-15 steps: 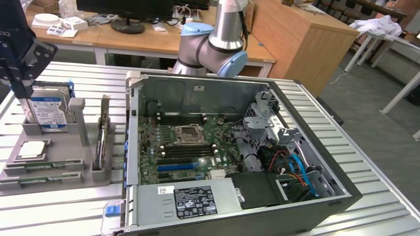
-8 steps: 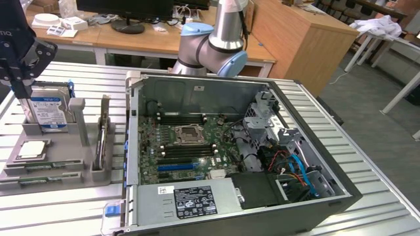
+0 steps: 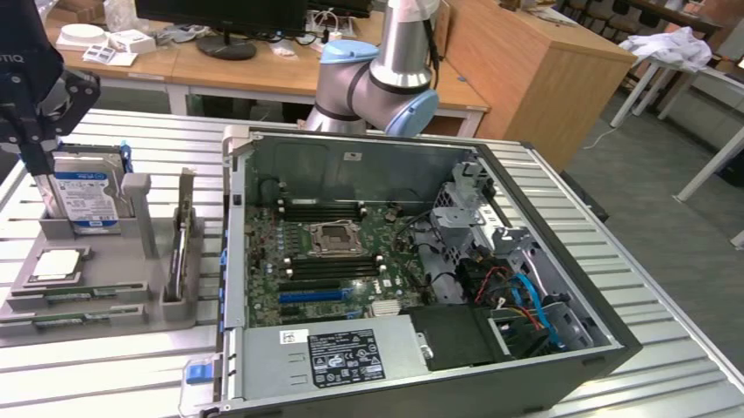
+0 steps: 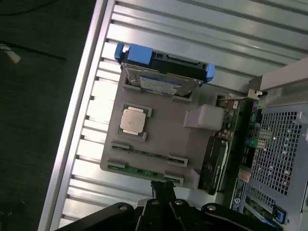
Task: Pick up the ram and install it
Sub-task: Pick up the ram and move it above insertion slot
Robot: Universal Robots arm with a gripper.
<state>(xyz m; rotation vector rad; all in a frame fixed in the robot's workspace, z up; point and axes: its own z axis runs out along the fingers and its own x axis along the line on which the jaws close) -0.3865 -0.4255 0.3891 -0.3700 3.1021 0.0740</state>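
Two rams stand on edge in slots at the near end of a grey tray (image 3: 104,309): one green stick (image 3: 72,297) and a second (image 3: 56,320) just in front of it. In the wrist view the same sticks (image 4: 147,155) (image 4: 142,172) lie along the tray edge closest to my fingers. My black gripper (image 3: 42,178) hangs over the tray's far left end, near the hard drive. Seen from the wrist, the gripper (image 4: 163,188) is shut, with nothing between its fingers, well above the rams.
The tray also holds an upright blue-labelled hard drive (image 3: 84,193), a silver CPU (image 3: 56,264) and a black card (image 3: 180,248) standing on edge. An open computer case (image 3: 581,287) fills the middle of the slatted metal table, its motherboard (image 3: 337,252) showing black memory slots (image 3: 331,209).
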